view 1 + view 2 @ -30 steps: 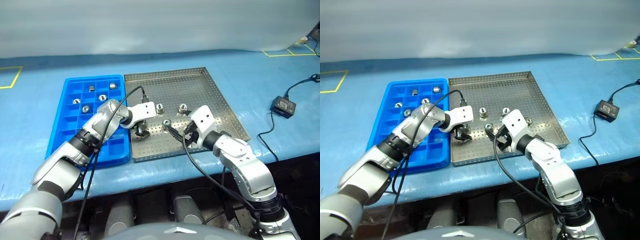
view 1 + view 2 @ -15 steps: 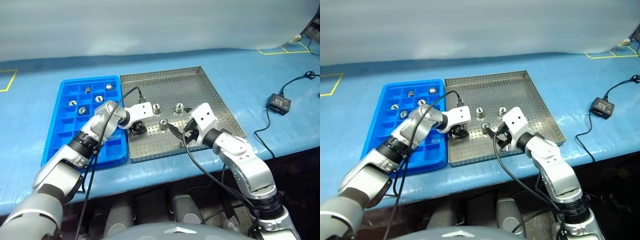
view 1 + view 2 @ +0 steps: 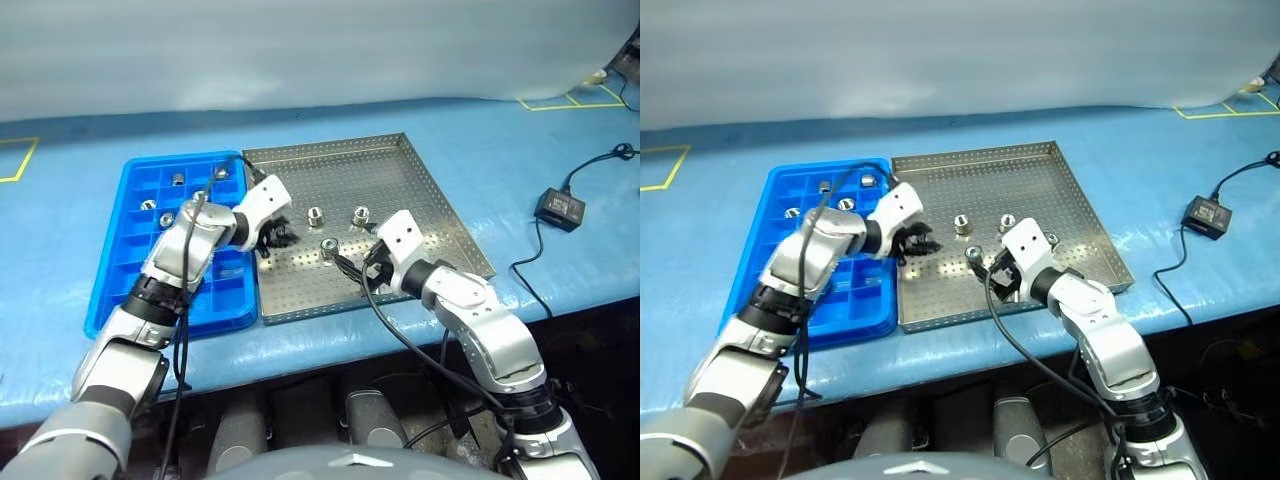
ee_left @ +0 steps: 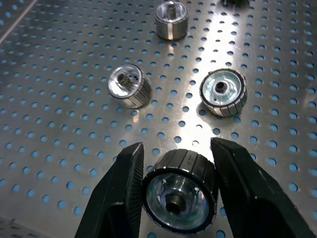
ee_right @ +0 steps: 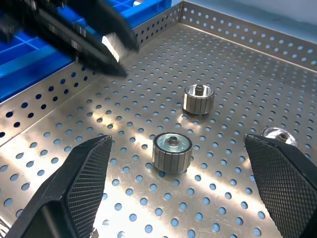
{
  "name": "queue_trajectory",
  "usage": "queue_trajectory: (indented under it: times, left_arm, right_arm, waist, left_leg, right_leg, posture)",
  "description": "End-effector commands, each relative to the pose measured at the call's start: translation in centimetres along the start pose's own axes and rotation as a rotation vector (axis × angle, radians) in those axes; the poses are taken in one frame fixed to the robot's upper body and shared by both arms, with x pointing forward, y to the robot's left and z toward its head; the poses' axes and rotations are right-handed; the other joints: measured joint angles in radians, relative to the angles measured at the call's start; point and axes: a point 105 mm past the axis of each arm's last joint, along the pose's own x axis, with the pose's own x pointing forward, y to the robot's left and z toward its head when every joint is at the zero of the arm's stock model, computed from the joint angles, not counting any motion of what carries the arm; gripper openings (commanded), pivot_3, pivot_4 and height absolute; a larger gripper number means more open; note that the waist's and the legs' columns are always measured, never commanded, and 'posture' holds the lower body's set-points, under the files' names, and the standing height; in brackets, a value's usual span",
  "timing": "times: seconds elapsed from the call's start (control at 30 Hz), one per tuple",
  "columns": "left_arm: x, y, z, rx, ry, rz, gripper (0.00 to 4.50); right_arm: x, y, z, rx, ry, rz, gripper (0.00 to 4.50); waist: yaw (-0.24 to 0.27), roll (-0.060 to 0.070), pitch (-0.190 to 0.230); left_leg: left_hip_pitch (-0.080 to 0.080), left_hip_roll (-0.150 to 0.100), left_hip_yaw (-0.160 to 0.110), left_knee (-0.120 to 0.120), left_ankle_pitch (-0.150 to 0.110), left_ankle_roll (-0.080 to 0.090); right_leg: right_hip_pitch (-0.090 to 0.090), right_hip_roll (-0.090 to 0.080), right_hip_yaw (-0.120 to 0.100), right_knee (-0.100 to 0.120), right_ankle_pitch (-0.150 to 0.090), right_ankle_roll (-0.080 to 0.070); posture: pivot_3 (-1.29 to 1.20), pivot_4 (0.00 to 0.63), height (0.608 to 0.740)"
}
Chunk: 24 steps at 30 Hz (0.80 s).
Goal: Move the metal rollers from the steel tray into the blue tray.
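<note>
On the blue-covered table [image 3: 520,150], the steel tray [image 3: 400,170] is the landmark. Over its near edge the right end effector [image 3: 992,275] hangs with fingers spread wide, empty — one roller [image 5: 171,151] lies on the perforated floor between them. Near the tray's left edge, the left end effector [image 4: 174,191] pinches a metal roller [image 4: 179,193] between its two black fingers, raised off the floor. Farther in, more loose rollers [image 3: 314,215] rest mid-tray. Just left of the steel tray, touching it, sits the blue tray [image 3: 120,290] — several rollers [image 3: 178,179] lie in its far compartments.
</note>
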Motion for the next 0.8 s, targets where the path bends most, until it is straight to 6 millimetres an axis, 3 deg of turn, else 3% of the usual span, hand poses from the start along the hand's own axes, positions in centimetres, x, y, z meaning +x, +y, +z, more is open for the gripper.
queue_trajectory:
  times: [0.03, 0.23, 0.33, 0.5, 0.8]
  left_arm:
    - [-2.3, 0.9, 0.6, -0.04, -0.079, 0.117, 1.83]
    - [-6.4, 3.5, -0.8, -0.139, -0.128, 0.461, 1.83]
    - [-8.5, 5.3, -2.3, -0.247, -0.142, 0.701, 1.83]
    - [-11.0, 6.7, -4.7, -0.343, -0.109, 0.957, 1.83]
    - [-12.9, 8.0, -7.1, -0.395, -0.05, 1.172, 1.83]
  right_arm:
    - [0.1, 0.3, 1.2, -0.013, -0.044, 0.049, 4.5]
    - [0.6, 0.7, 1.4, -0.028, -0.036, 0.094, 4.5]
    - [0.8, 0.9, 1.5, -0.03, -0.037, 0.112, 4.5]
    - [1.1, 1.3, 1.7, -0.036, -0.034, 0.137, 4.5]
    - [1.1, 1.1, 1.7, -0.044, -0.022, 0.137, 4.5]
  waist:
    - [0.001, 0.0, 0.0]
    - [0.03, 0.0, 0.0]
    - [0.052, -0.001, 0.0]
    - [0.078, -0.002, 0.0]
    - [0.098, -0.003, 0.0]
  left_leg:
    - [0.0, 0.0, 0.0, 0.0, 0.0, 0.0]
    - [0.0, 0.0, -0.001, 0.0, 0.0, 0.0]
    - [0.001, 0.0, -0.001, 0.001, 0.0, 0.0]
    - [0.001, -0.002, -0.001, 0.001, 0.0, 0.0]
    - [0.0, -0.002, -0.001, 0.001, 0.0, 0.0]
  right_leg:
    - [0.0, 0.0, 0.0, 0.0, 0.0, 0.0]
    - [0.0, 0.001, 0.0, 0.0, 0.0, 0.0]
    - [0.002, 0.0, -0.001, 0.0, 0.0, 0.001]
    - [0.002, 0.0, -0.001, 0.0, 0.0, 0.001]
    - [0.002, 0.0, -0.002, -0.001, 0.0, 0.001]
  posture:
    - [-0.11, 0.15, 0.74]
    - [-0.05, 0.15, 0.74]
    - [-0.03, 0.15, 0.74]
    - [0.0, 0.15, 0.74]
    - [0.01, 0.15, 0.74]
